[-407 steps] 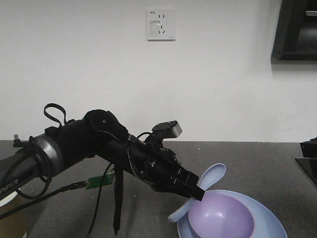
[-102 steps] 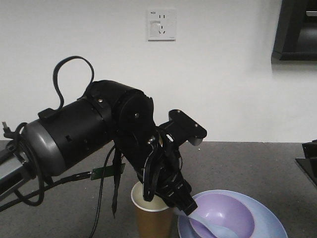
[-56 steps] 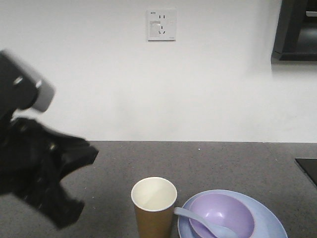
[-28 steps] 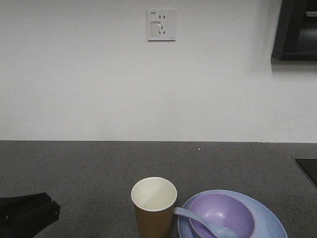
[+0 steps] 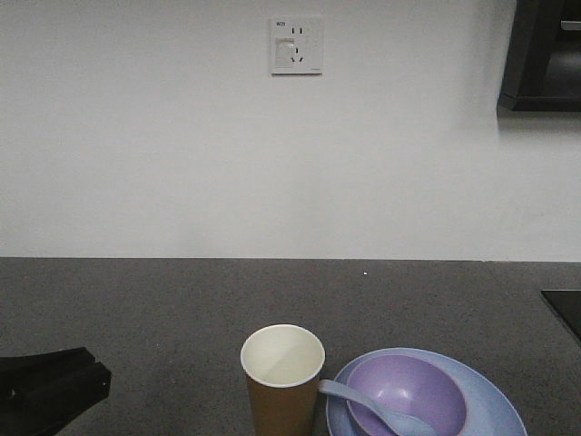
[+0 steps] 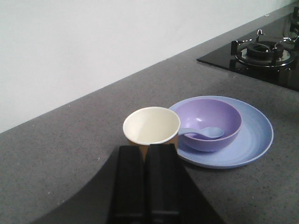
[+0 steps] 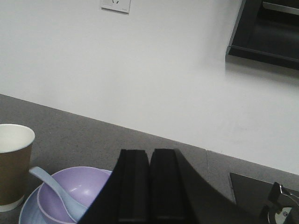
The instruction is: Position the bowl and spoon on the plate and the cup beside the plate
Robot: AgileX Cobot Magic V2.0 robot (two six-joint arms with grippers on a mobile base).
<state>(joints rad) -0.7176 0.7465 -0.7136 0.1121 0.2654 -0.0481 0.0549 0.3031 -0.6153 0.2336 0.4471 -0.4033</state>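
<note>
A white wall with a socket (image 5: 295, 44) stands behind the dark counter (image 5: 272, 291), and a stove (image 6: 261, 49) sits at its far end. The plate (image 6: 254, 140) lies on the counter with the bowl (image 6: 210, 114) on it, and the spoon (image 6: 201, 133) rests inside the bowl. The cup (image 6: 151, 126) stands upright just beside the plate. A moment ago my left arm was over the cup; now it has pulled back and up to the side. My left gripper (image 6: 145, 182) and right gripper (image 7: 149, 184) both have fingers pressed together and carry nothing. I judge that the arrangement is finished.
</note>
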